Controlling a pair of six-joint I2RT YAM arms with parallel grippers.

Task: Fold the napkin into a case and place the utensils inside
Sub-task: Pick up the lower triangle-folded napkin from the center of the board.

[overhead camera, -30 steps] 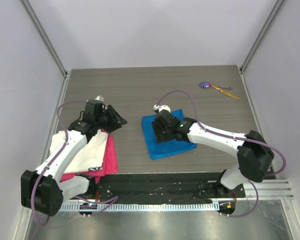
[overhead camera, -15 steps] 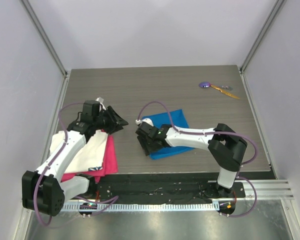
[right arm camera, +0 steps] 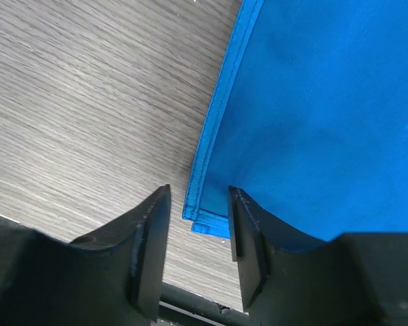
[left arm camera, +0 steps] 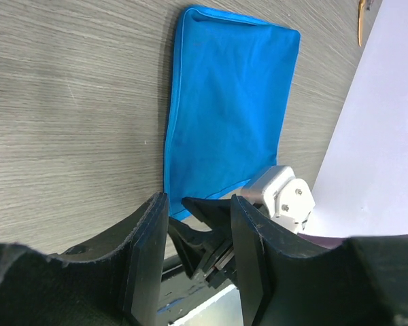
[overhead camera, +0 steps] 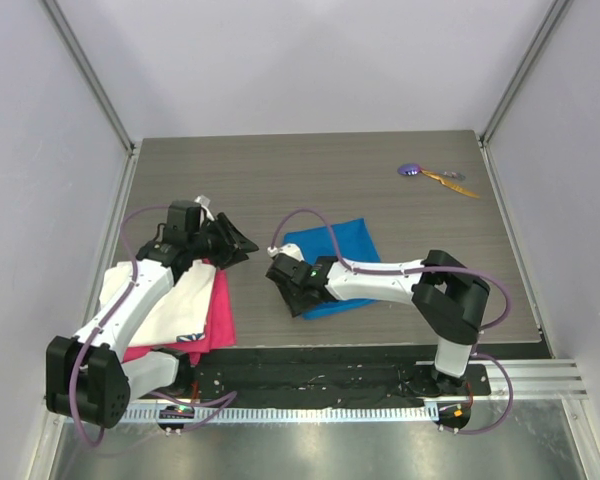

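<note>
The blue napkin (overhead camera: 347,243) lies folded into a flat rectangle mid-table, also in the left wrist view (left arm camera: 231,102) and the right wrist view (right arm camera: 326,115). My right gripper (overhead camera: 298,302) is low over its near-left corner, open; the layered corner sits between the fingers (right arm camera: 198,197), untouched by either pad. My left gripper (overhead camera: 244,243) hovers left of the napkin, open and empty (left arm camera: 198,200), pointing toward it. The utensils lie at the far right: one with a purple head (overhead camera: 410,170), one orange-yellow (overhead camera: 448,181).
A white cloth (overhead camera: 165,300) lies over a pink cloth (overhead camera: 220,318) at the near left, under my left arm. Walls close the table (overhead camera: 280,170) on three sides. A black rail (overhead camera: 320,372) runs along the near edge.
My right gripper slid from on top of the napkin toward the left and near side, down to its corner, and its jaws narrowed a little. The left arm barely moved.
</note>
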